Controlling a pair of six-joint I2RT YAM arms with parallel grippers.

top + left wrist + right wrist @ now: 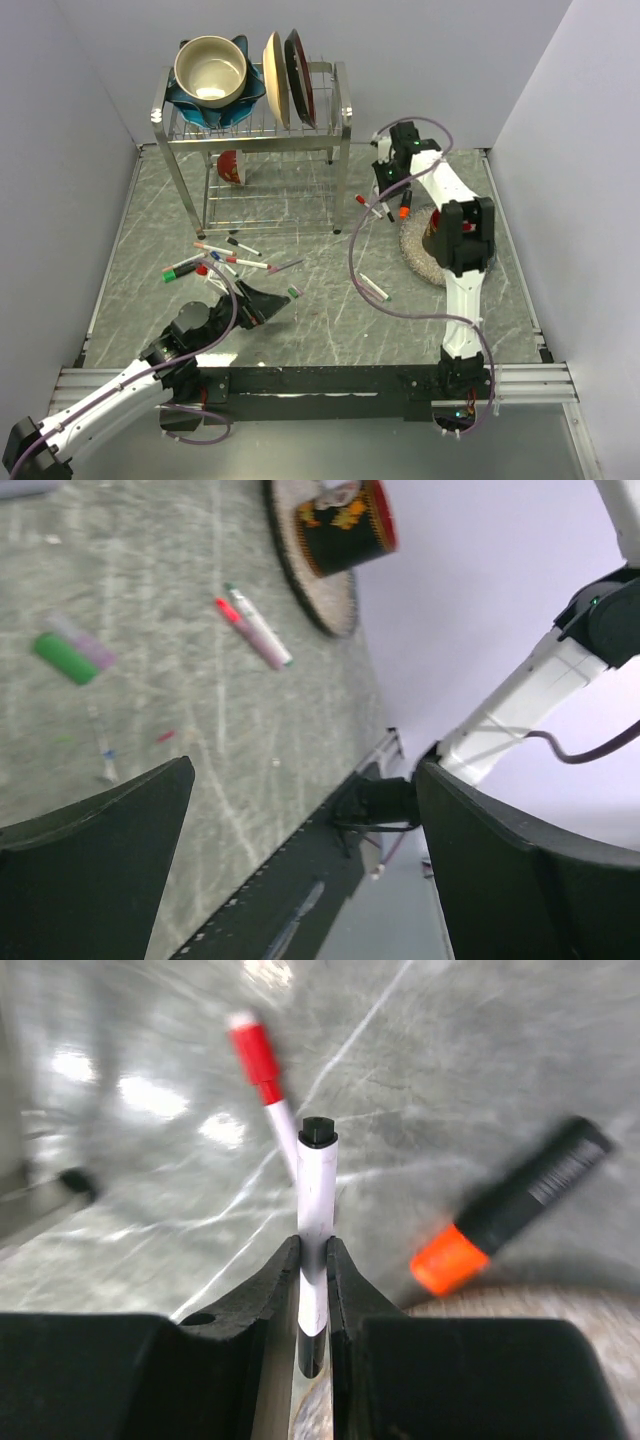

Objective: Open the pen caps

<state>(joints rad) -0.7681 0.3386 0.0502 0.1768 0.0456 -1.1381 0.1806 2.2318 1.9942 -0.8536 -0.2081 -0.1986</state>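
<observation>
Gripping: right gripper (313, 1252) clenched on slim white plastic pen (317, 1185), mid-barrel, at far right of grey marbled table (480, 1050)
Cap: small black plastic cap (318, 1136) on free end, clear of fingers
Handling: light, stiff, smooth barrel, likely slippery; pinch cap sides, pull straight along barrel
Left gripper (268, 302): released, jaws wide, grasping nothing, beside green-capped pen (293, 291)
Nearby: red-capped white pen (255, 1055), orange-capped black marker (505, 1210), woven round mat (305, 585)

The top external camera looks down on the whole table (320, 330) from above and behind the arms. The left wrist view faces the woven mat (325, 605) obliquely, from farther off. The right wrist view looks down close beside it.
</observation>
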